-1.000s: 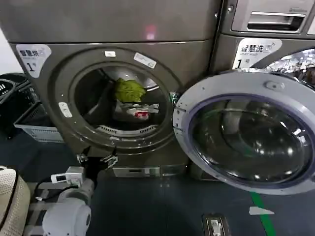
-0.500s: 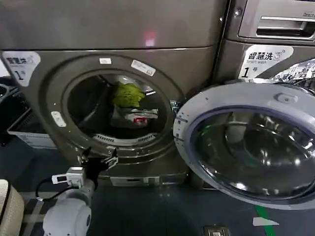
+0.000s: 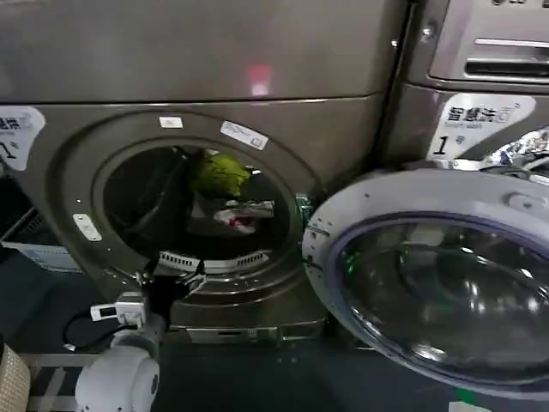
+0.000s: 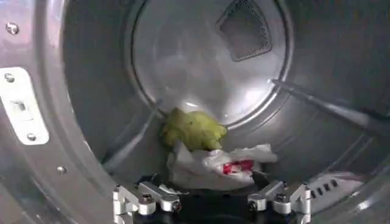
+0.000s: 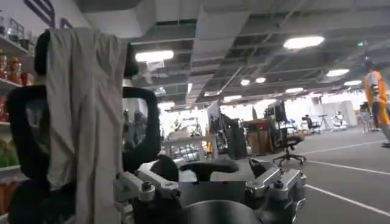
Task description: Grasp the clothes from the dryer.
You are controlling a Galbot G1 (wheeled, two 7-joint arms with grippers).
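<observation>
- Clothes [image 3: 225, 193] lie in a small soft heap inside the drum of the dryer [image 3: 197, 77], toward the back.
- The lime-green one [image 4: 192, 129] sits on top and behind; the white one with a red patch [image 4: 213, 166] lies in front of it, and the two touch.
- The drum wall around the heap is shiny grey metal, with a dark mesh vent [image 4: 247, 29] on the back plate.
- The left tool [image 3: 174, 281] is at the lower rim of the round porthole, just at the opening, with its two fingers [image 4: 139, 199] spread wide and nothing between them.
- In the left wrist view the heap sits just past the open fingers, not touching them.
- The glass door [image 3: 429, 275] with its grey rim hangs swung open on the right side of the porthole.
- A small red light [image 3: 259, 87] glows above the porthole.
- A second machine [image 3: 480, 94] stands right beside the dryer, on the right.
- The right tool [image 5: 210, 182] points out into a big room with its fingers apart, holding nothing.
- A chair with a cloth draped over it [image 5: 82, 115] is near that tool.
</observation>
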